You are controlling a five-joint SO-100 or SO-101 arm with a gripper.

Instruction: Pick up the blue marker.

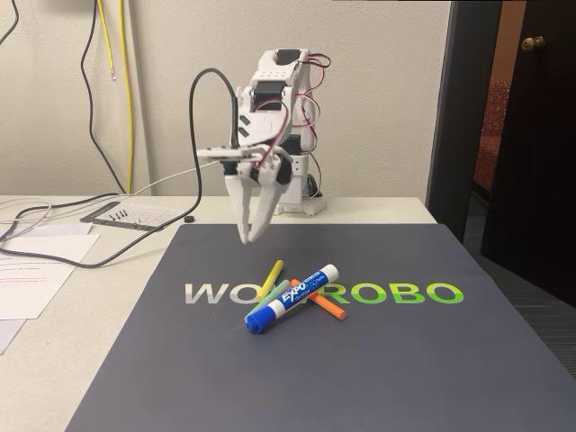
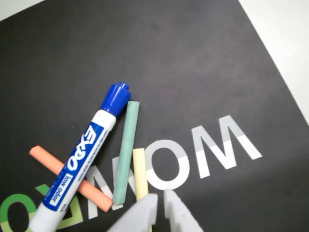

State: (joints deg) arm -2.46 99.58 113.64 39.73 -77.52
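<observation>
Blue marker lies flat on the dark mat, cap end nearest the fixed camera, barrel angled up-right. It crosses over an orange stick; green stick and yellow stick sit just beside it on the left (same pile in the wrist view: marker on top of orange). Behind the pile, pincer hangs above the mat, tips pointing down, nearly pressed together with a thin gap, gripping nothing. Counter carries papers and cables at the left.
</observation>
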